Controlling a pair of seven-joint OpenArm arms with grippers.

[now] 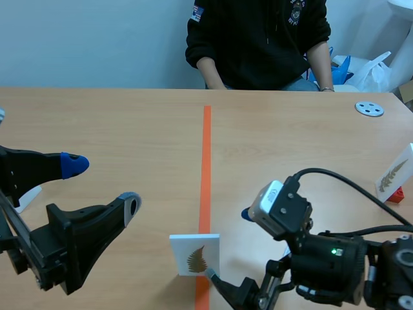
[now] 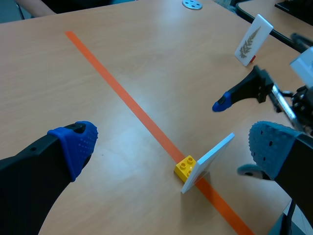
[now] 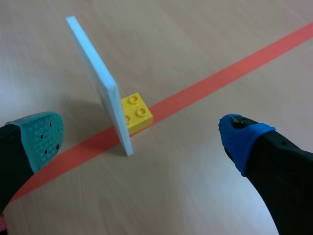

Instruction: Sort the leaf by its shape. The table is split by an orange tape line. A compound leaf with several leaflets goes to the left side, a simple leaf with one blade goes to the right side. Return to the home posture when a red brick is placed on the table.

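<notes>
The left gripper hangs over the table's left half, fingers spread and holding nothing. The leaf card stands upright on the orange tape line, propped on a yellow brick. Its fern-like leaf has many leaflets, so it likely belongs on the left. The right gripper is just beside it, fingers apart, with the card ahead of them and not touched. A second leaf card stands far right with a red piece at its foot. Grasping, carrying and placing the central card all seem left to do.
</notes>
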